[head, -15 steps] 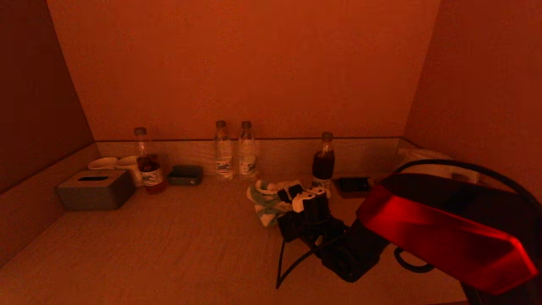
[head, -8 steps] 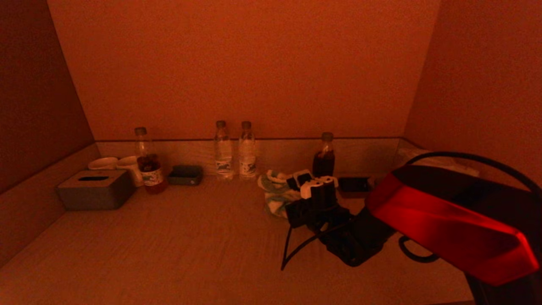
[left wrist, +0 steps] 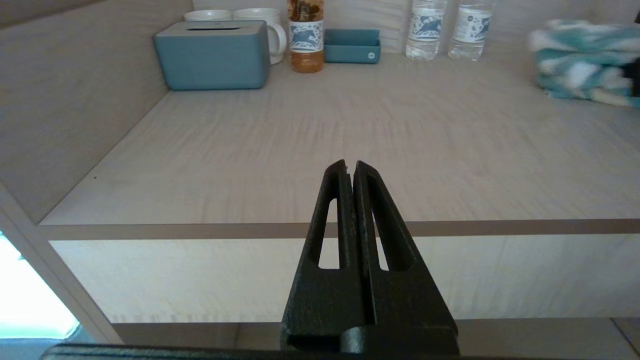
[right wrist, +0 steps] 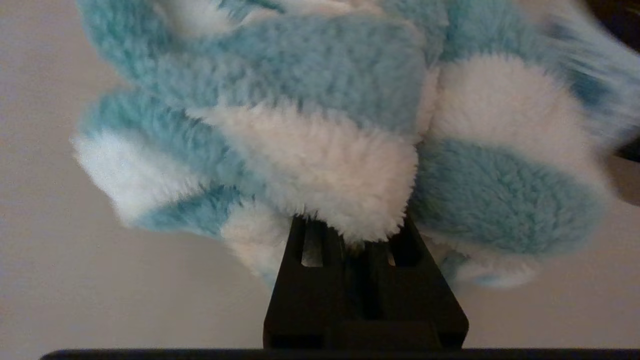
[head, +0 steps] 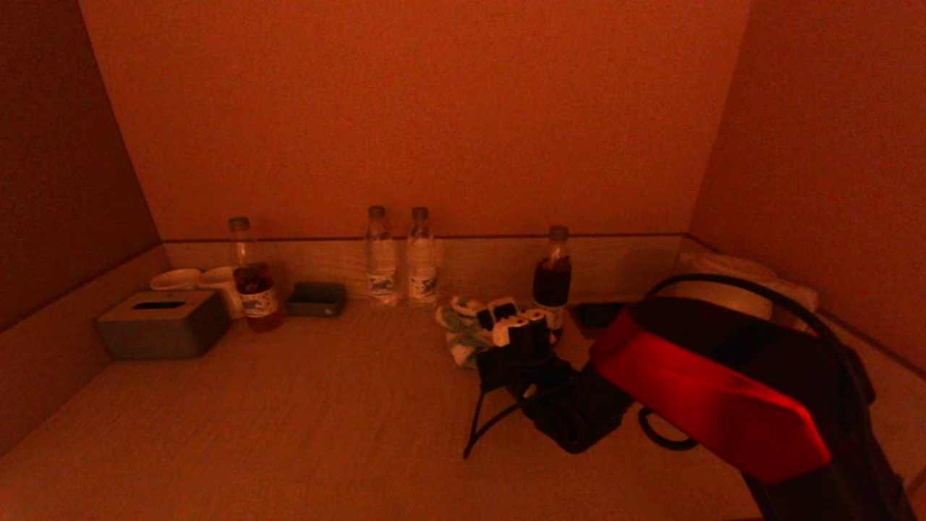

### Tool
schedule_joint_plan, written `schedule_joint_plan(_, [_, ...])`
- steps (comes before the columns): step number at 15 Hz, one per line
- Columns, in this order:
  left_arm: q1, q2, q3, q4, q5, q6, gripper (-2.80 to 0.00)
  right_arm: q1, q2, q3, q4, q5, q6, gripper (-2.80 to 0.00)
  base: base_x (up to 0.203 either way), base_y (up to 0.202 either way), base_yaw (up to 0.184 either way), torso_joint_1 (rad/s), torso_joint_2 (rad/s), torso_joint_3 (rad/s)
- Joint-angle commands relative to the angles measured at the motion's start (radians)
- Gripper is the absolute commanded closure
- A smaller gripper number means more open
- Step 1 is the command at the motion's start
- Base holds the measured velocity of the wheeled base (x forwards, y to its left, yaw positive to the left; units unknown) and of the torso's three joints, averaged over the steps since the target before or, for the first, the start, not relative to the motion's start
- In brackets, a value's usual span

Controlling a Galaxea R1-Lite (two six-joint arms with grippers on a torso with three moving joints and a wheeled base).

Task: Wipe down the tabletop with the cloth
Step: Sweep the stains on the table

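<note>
A fluffy blue-and-white striped cloth (head: 461,327) lies bunched on the pale wooden tabletop (head: 304,405), near the back, right of centre. It fills the right wrist view (right wrist: 320,125) and shows at the far right of the left wrist view (left wrist: 582,62). My right gripper (head: 483,337) is shut on the cloth, its fingertips buried in the pile, and presses it against the tabletop. My left gripper (left wrist: 349,167) is shut and empty, parked off the table's front edge; it does not show in the head view.
Along the back wall stand a tissue box (head: 163,323), two white mugs (head: 195,281), a tea bottle (head: 249,278), a small dark tray (head: 316,298), two water bottles (head: 398,257), a dark bottle (head: 553,278) right beside the cloth, and another tray (head: 593,312).
My right gripper has pushed the cloth a little further back towards the wall, then slid it a little to the left. The left arm has not moved.
</note>
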State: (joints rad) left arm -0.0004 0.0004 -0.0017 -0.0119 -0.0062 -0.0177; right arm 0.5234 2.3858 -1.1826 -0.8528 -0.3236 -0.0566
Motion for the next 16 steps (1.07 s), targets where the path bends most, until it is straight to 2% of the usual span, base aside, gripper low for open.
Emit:
schedule_joint_plan(1, [0.0, 0.0, 0.0, 0.0, 0.0, -0.001, 0.0, 0.02, 0.022, -0.037, 0.031, 0.0, 0.016, 0.0, 0.0, 0.0, 0.0, 0.0, 0.0, 0.0])
schedule_joint_plan(8, [0.0, 0.0, 0.0, 0.0, 0.0, -0.001, 0.0, 0.072, 0.03, -0.06, 0.074, 0.0, 0.06, 0.0, 0.0, 0.0, 0.0, 0.0, 0.0, 0.0])
schedule_joint_plan(11, [0.0, 0.0, 0.0, 0.0, 0.0, -0.001, 0.0, 0.177, 0.014, -0.053, 0.082, -0.006, 0.114, 0.0, 0.0, 0.0, 0.0, 0.0, 0.0, 0.0])
schedule_joint_plan(14, [0.0, 0.0, 0.0, 0.0, 0.0, -0.001, 0.0, 0.178, 0.013, -0.052, 0.083, -0.006, 0.115, 0.0, 0.0, 0.0, 0.0, 0.0, 0.0, 0.0])
schedule_joint_plan(16, [0.0, 0.0, 0.0, 0.0, 0.0, -0.001, 0.0, 0.251, -0.039, -0.004, 0.08, -0.007, 0.13, 0.0, 0.0, 0.0, 0.0, 0.0, 0.0, 0.0])
